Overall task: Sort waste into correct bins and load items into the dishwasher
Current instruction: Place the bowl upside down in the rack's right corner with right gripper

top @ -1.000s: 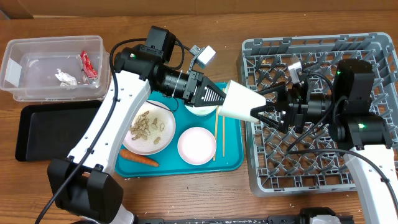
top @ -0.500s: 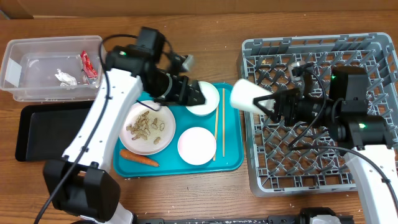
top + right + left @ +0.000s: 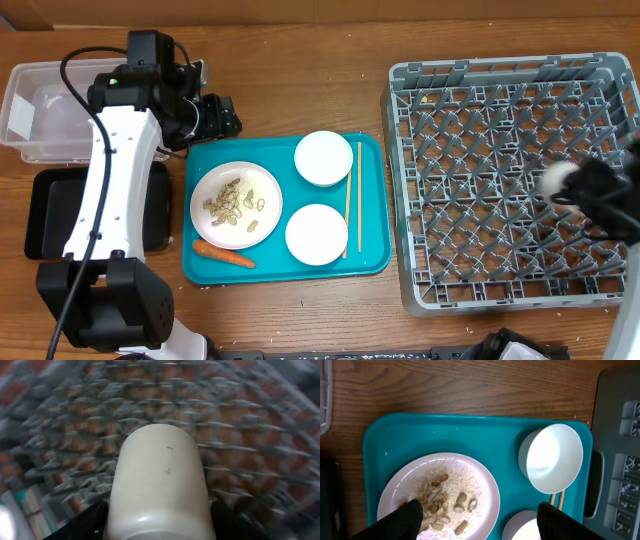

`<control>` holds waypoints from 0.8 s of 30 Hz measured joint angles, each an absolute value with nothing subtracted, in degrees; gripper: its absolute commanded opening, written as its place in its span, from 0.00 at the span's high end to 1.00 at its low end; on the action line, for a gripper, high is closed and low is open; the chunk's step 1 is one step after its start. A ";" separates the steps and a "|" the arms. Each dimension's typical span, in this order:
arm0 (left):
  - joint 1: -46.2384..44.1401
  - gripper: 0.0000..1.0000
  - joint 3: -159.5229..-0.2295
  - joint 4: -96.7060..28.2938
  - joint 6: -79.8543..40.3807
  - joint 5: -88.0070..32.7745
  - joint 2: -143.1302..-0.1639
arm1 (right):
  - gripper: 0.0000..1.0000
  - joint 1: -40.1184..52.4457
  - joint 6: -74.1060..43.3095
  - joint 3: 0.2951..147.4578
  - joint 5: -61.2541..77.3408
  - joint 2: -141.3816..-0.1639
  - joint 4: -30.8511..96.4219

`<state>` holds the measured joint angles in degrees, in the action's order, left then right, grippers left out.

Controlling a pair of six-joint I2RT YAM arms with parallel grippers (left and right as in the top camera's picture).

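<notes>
- Cup (image 3: 160,475) is riding in the right gripper (image 3: 159,527), fingers clamping its sides, over the right part of the dish rack (image 3: 480,150). The view is blurring with motion.
- A second ago both grippers were meeting at the cup by the rack's left edge. Now the left gripper (image 3: 479,512) is hanging back near the clear tub (image 3: 30,100), fingers spread wide and empty.
- I am judging the handover finished and only the set-down remaining.
- Teal tray (image 3: 370,255) is carrying a plate (image 3: 489,491) of rice (image 3: 451,485) and peanut shells (image 3: 462,497), two bowls (image 3: 324,158), chopsticks (image 3: 353,200) and a carrot (image 3: 225,254).
- Left arm is hiding much of the tub's inside; the black tray (image 3: 50,220) is showing nothing where visible.
</notes>
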<state>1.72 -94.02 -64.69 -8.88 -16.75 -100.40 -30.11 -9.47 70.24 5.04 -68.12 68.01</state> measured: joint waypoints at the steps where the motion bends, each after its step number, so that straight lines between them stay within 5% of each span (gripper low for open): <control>1: 1.78 0.25 -94.02 -64.64 -8.88 -16.64 -100.40 | 0.64 -32.16 -9.56 70.24 3.84 -68.66 68.79; 9: 1.76 0.25 -94.02 -64.64 -8.86 -16.40 -100.40 | 0.64 -44.03 -9.89 70.24 -1.10 -76.27 71.90; 24: 1.76 0.26 -94.02 -64.20 -8.86 -16.40 -100.40 | 0.69 -44.97 -10.09 71.46 -1.87 -82.85 68.10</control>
